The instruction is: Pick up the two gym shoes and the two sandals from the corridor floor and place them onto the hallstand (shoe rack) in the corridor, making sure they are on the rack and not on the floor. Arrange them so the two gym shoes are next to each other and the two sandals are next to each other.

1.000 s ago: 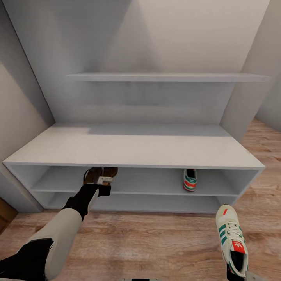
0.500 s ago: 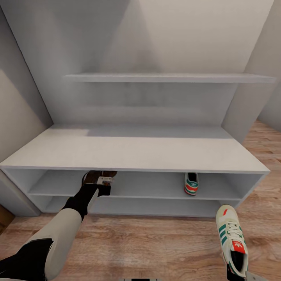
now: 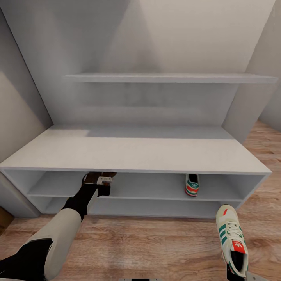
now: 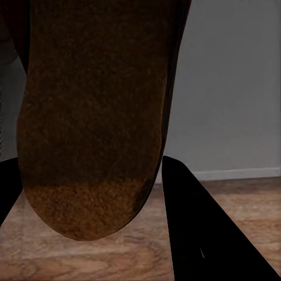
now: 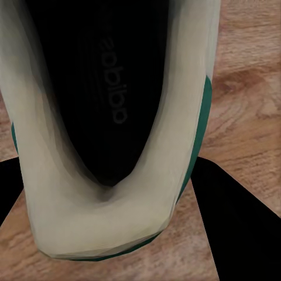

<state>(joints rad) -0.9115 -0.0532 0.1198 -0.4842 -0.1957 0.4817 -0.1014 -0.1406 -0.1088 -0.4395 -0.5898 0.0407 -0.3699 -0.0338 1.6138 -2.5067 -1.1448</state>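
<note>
The pale grey hallstand [image 3: 136,150] fills the head view, on the wood corridor floor [image 3: 156,242]. One gym shoe [image 3: 191,184] stands heel-out on its upper shelf level, toward the right. My left gripper [image 3: 102,182] is shut on a brown sandal [image 3: 94,177] at the mouth of that same shelf level, its front end hidden under the bench top. The left wrist view shows the sandal's brown flat face [image 4: 93,117] in the left gripper [image 4: 88,181]. At the bottom right, my right gripper [image 3: 236,275] is shut on the heel of the second gym shoe [image 3: 231,238]. The right wrist view shows that shoe's dark inside [image 5: 105,88] in the right gripper [image 5: 108,193].
A long wall shelf [image 3: 168,77] hangs above the bench top. Grey walls close in on both sides. The lower shelf level [image 3: 156,205] lies just above the floor planks. A dark brown object [image 3: 4,220] shows at the left edge.
The camera has come slightly closer, so the hallstand looks larger. The sandal's front end sits further under the bench top. The right gripper with its gym shoe has not moved in the picture.
</note>
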